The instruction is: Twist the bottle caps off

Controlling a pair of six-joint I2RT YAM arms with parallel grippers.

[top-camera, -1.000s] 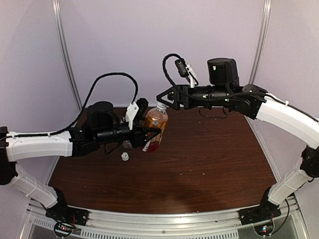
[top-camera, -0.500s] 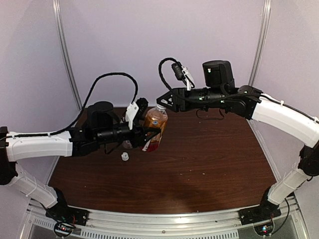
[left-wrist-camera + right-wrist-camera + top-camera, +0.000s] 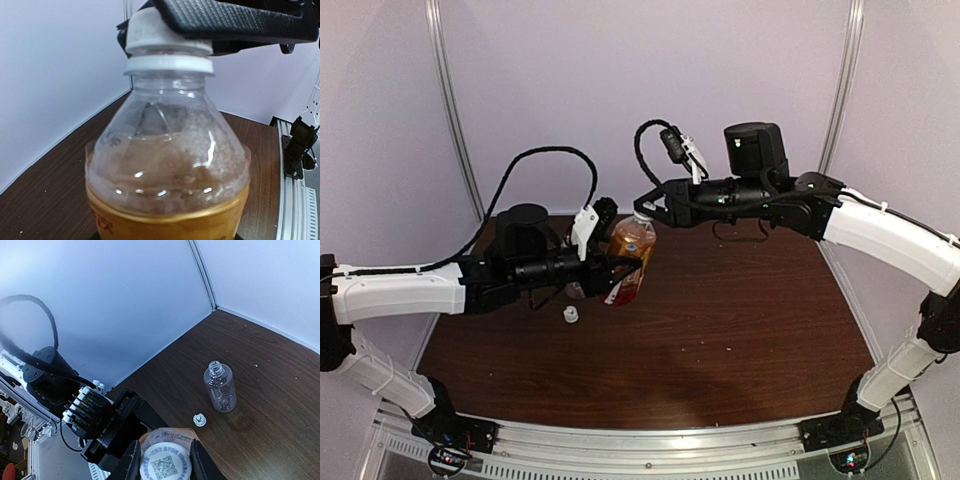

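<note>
Sitting on the neck of the amber bottle (image 3: 167,165), the screwed-on cap (image 3: 150,32) is white, with a white ring just under it. In the right wrist view its top carries a printed square code. The right hand (image 3: 650,204) is clenched on this cap, one dark ribbed finger (image 3: 225,17) pressed flat against its side and the other on the opposite side. The amber bottle is raised off the counter (image 3: 740,310) and tilted, its neck leaning toward the right hand. Brown liquid fills its lower part, and a red-and-white label shows further down. The left hand (image 3: 613,268) grasps the amber bottle around its lower body, reaching in from that bottle's left in the top view. Below the amber bottle and toward its left, the loose cap (image 3: 570,314) lies on the counter, touching nothing else. The clear bottle (image 3: 220,387) stands upright on the counter with its mouth uncovered, near the loose cap and lower than the amber bottle. In the top view the left hand hides most of it.
</note>
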